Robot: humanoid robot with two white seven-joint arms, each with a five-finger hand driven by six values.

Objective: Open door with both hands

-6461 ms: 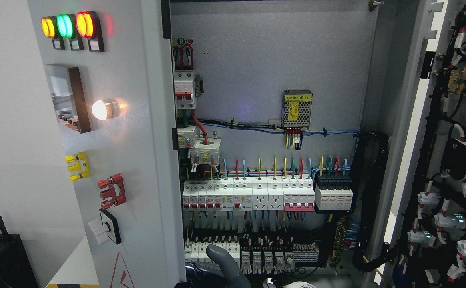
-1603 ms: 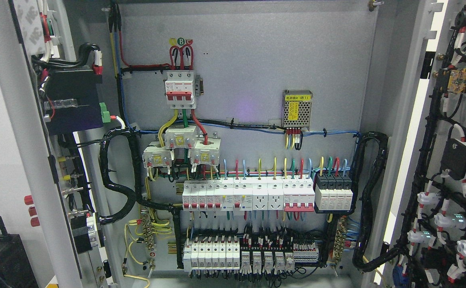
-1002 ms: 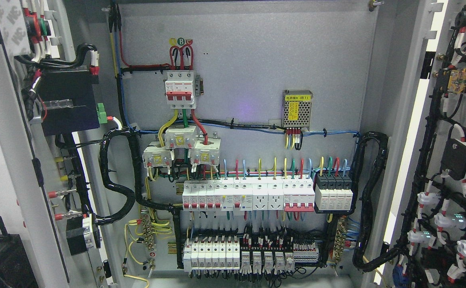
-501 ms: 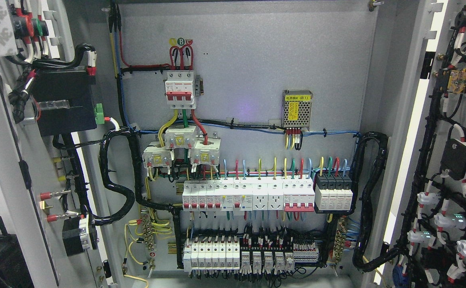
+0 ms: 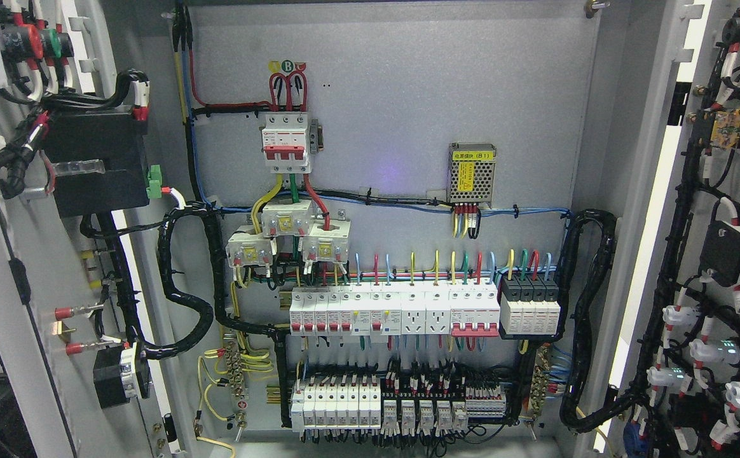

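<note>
Neither hand nor arm shows in the head view, so the pose of the arms and whether the fingers are apart or together cannot be told.

The cabinet stands wide open. Its grey back panel [image 5: 408,95] fills the middle of the view and serves as the landmark here. The left door [image 5: 39,267] is swung out at the left of the panel, its inner face turned toward the camera; a black box [image 5: 93,159] sits on that face, with a green plug [image 5: 154,181] on the side nearest the panel, and red-tipped terminals [image 5: 68,313] lie below the box. The right door [image 5: 719,254] is swung out at the right of the panel, its inner side covered in black cable and white connectors.

On the panel, a red-and-white main breaker [image 5: 287,143] sits upper left. A yellow-labelled mesh power supply [image 5: 472,173] sits right of centre. Below both runs a row of white breakers [image 5: 395,312], with black-topped modules [image 5: 530,308] at its right end. A second row of small units [image 5: 402,404] lies along the panel's bottom. A thick black conduit [image 5: 185,280] loops from the left door to the panel's lower left, and another [image 5: 589,305] runs down the panel's right edge.
</note>
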